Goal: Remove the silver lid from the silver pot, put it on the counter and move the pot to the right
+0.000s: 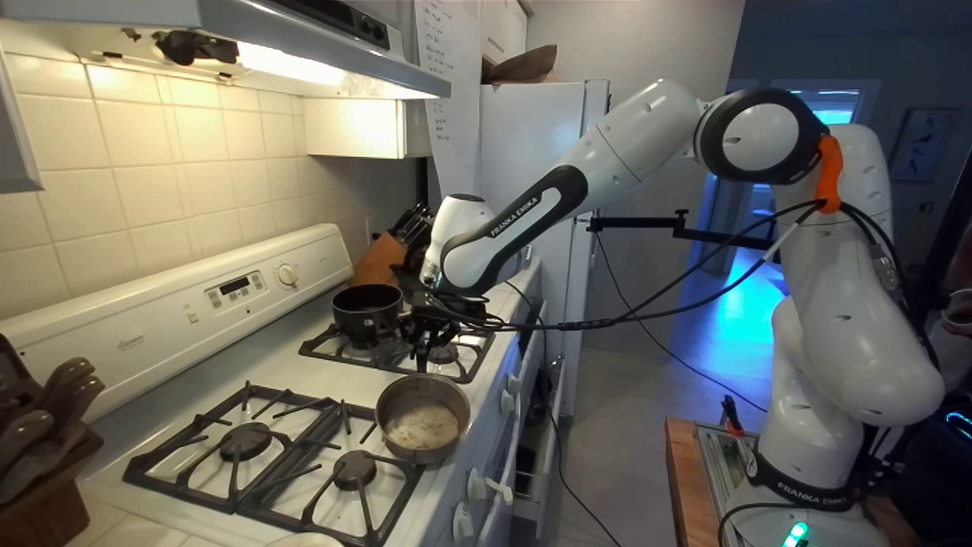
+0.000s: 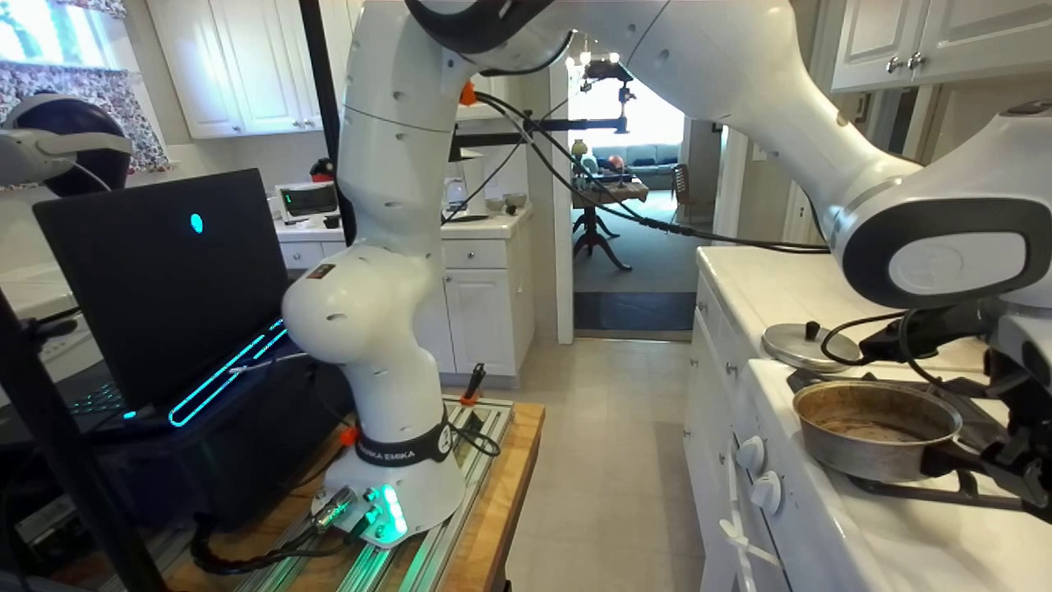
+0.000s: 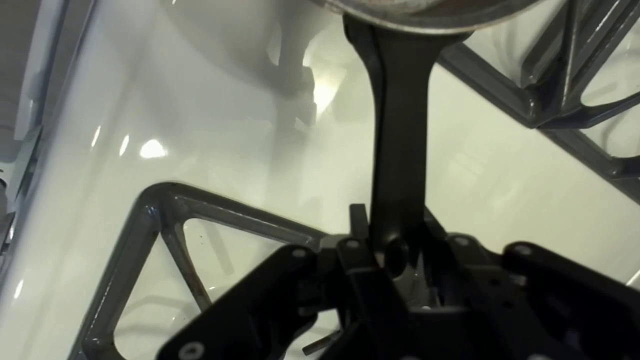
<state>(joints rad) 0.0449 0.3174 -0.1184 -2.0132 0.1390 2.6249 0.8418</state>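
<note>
The silver pot (image 1: pixel 423 418) is at the front of the stove, by the corner of the near grate. It also shows in an exterior view (image 2: pixel 863 448), roughly level, and its rim (image 3: pixel 430 22) is at the top of the wrist view. My gripper (image 3: pixel 398 230) has its fingers against both sides of the pot's black handle (image 3: pixel 400 125). The gripper also shows in both exterior views (image 1: pixel 427 342) (image 2: pixel 998 469). I cannot tell whether the pot's base touches the grate. The silver lid (image 2: pixel 795 347) lies knob up on the counter beyond the stove; it shows plainly in an exterior view.
A black pot (image 1: pixel 367 310) stands on the far grate (image 1: pixel 478 357). The near grate (image 1: pixel 262 486) has bare burners. Knife blocks stand at the near counter (image 1: pixel 53 448) and behind the stove (image 1: pixel 380 260). The range hood (image 1: pixel 319 45) hangs above. Stove knobs (image 2: pixel 766 492) line the front edge.
</note>
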